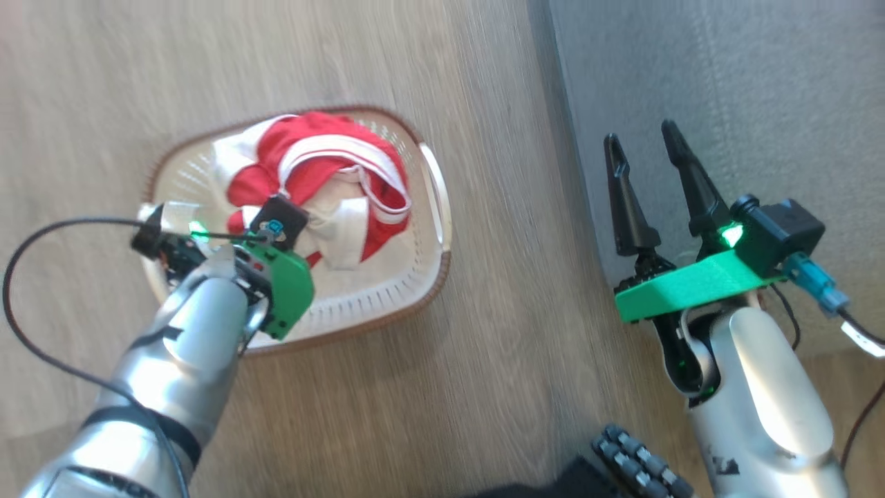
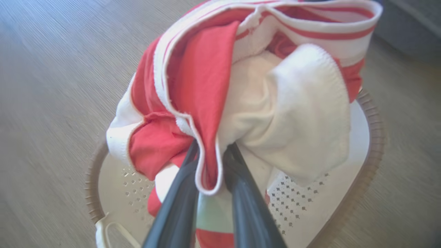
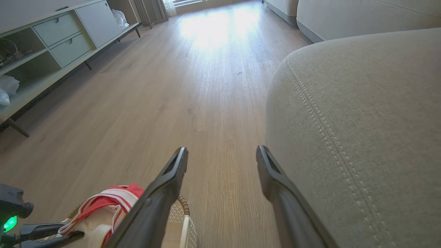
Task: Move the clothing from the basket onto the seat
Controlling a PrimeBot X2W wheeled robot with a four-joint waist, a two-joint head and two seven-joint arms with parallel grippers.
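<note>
Clothing (image 2: pixel 241 103) pinched by L gripper (image 2: pixel 212 148) over basket (image 2: pixel 303 206); R gripper (image 3: pixel 222 155) spread wide, empty, right of basket.

A home living room: wood floor (image 3: pixel 206 86), grey sofa (image 3: pixel 361 120), low white sideboard (image 3: pixel 69 31).

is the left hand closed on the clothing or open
Shut on it: the left wrist view shows the left hand with its fingers pinching a fold of the red and white clothing.

Left claw (image 2: pixel 211 155) pinches a fold of red-and-white clothing (image 2: pixel 293 113) bunched over the perforated basket (image 2: pixel 375 137)
</note>
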